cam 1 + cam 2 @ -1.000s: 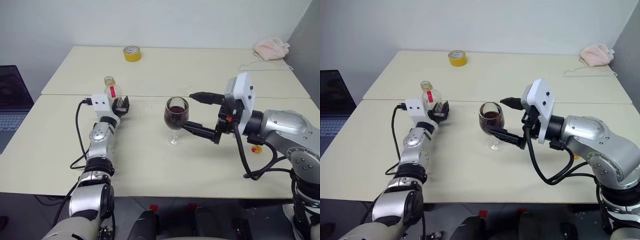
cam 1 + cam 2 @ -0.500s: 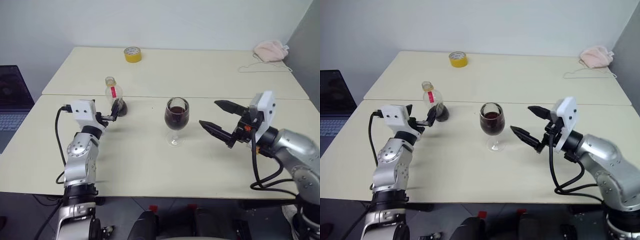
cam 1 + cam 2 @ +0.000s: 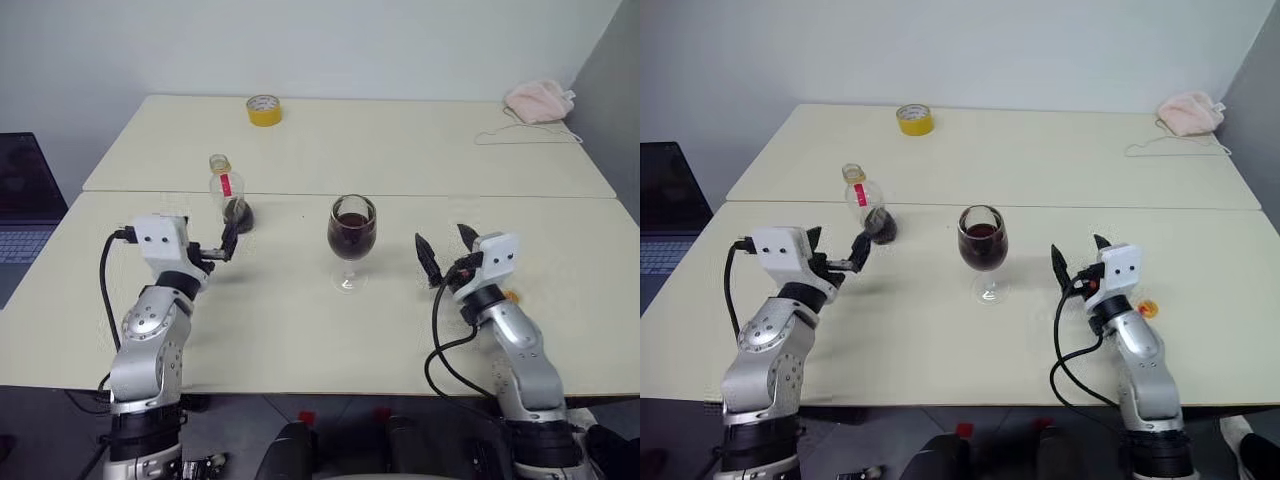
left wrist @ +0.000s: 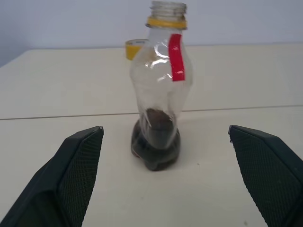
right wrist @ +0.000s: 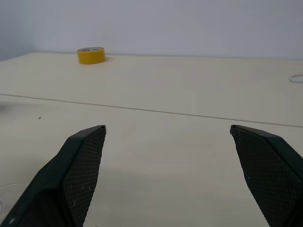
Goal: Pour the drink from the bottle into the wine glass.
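The bottle (image 3: 228, 193) stands upright on the table (image 3: 300, 330), uncapped, with a red label strip and a yellow neck ring. A little dark drink (image 4: 156, 146) sits at its bottom. My left gripper (image 3: 840, 245) is open just in front of it, level, with a gap between fingertips and bottle. The wine glass (image 3: 352, 240) stands in the middle of the table with dark drink (image 3: 983, 245) in its bowl. My right gripper (image 3: 441, 240) is open and empty, low over the table, to the right of the glass and apart from it.
A yellow tape roll (image 3: 264, 108) lies at the far edge. A pink cloth (image 3: 540, 98) and a wire hanger (image 3: 522, 135) are at the far right. A small yellow-orange thing (image 3: 1146, 309) lies beside my right wrist. A laptop (image 3: 20, 210) sits off the table's left.
My left gripper has drawn back from around the bottle, which stays standing. My right gripper has left the glass, moved right and sunk low over the table.
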Controlling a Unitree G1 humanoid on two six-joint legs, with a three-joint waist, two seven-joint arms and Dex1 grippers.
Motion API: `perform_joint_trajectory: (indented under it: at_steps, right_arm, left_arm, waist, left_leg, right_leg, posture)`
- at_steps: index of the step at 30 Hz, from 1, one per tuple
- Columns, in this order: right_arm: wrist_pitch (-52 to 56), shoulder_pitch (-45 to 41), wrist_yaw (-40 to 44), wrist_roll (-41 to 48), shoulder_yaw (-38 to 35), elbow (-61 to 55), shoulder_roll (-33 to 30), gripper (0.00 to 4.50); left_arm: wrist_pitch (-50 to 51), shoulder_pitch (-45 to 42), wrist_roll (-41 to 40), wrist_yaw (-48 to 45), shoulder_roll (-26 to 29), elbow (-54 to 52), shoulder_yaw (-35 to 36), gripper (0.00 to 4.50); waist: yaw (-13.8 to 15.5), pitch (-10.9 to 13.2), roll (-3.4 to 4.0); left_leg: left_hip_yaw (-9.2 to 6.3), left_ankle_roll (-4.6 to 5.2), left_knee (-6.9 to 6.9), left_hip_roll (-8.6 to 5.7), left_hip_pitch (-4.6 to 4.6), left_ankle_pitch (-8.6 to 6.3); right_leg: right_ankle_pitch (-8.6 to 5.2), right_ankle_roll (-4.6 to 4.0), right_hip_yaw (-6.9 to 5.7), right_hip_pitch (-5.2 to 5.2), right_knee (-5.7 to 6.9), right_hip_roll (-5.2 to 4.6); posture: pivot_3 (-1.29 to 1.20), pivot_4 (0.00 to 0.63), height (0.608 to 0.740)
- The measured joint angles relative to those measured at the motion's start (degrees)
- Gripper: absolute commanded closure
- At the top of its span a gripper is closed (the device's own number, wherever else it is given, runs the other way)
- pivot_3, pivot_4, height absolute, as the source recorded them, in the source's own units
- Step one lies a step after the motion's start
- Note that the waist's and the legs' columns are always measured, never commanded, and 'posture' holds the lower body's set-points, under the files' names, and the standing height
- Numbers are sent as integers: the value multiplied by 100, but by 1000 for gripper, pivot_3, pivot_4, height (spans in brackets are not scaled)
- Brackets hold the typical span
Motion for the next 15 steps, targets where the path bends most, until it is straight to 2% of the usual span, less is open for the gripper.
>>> perform_joint_trajectory:
  at_steps: [5,15]
  right_arm:
    - [-217,-77,-207,-132,6,433,320,0]
    - [-414,-210,-297,-152,1,782,431,0]
  left_arm:
    - [-175,155,92,-41,-164,-58,-139,13]
    - [-558,171,174,126,-428,184,-132,13]
  waist:
    - [0,0,1]
    - [-1,-3,6]
  left_leg:
    - [2,0,0,3,0,0]
    - [5,0,-2,9,1,0]
  right_leg:
    - [0,0,2,1,-4,4]
    - [0,0,4,2,-7,9]
  posture:
    - [0,150,740]
    - [0,150,740]
